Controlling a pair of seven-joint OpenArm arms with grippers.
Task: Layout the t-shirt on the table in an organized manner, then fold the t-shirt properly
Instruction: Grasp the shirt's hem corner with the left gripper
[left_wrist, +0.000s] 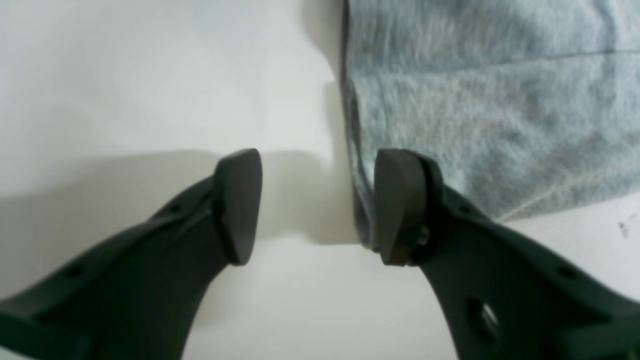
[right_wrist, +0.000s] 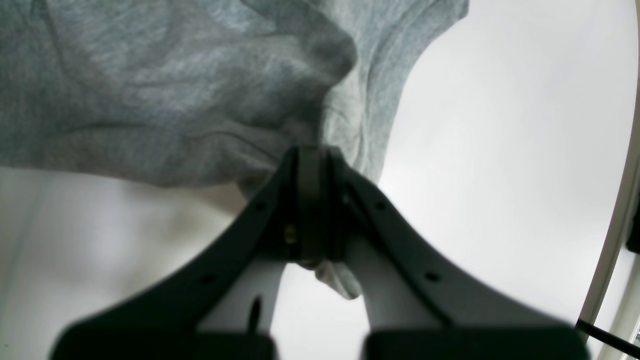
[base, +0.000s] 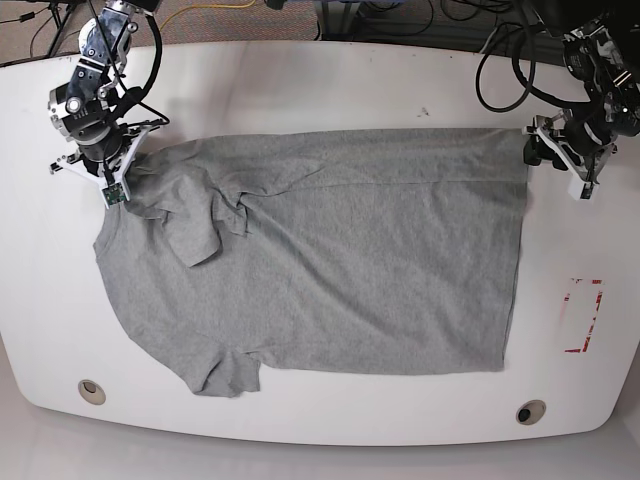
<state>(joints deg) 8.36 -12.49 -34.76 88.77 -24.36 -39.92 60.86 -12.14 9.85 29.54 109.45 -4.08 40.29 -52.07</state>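
The grey t-shirt (base: 330, 260) lies spread across the white table (base: 320, 85), with a sleeve folded over and wrinkled at its left. My right gripper (base: 127, 172) is at the shirt's upper left corner. In the right wrist view that gripper (right_wrist: 310, 200) is shut on a bunched fold of the t-shirt (right_wrist: 165, 90), with a bit of cloth poking out behind the pads. My left gripper (base: 533, 150) is at the shirt's upper right corner. In the left wrist view it (left_wrist: 320, 207) stands open, one fingertip (left_wrist: 400, 205) over the t-shirt's (left_wrist: 490, 110) edge and the other over bare table (left_wrist: 125, 90).
Two round grey grommets (base: 91, 391) (base: 530, 411) sit near the table's front edge. A red-outlined rectangle (base: 583, 315) is marked at the right. Cables (base: 500, 70) run across the back right corner. The table's rim (right_wrist: 617, 210) shows in the right wrist view.
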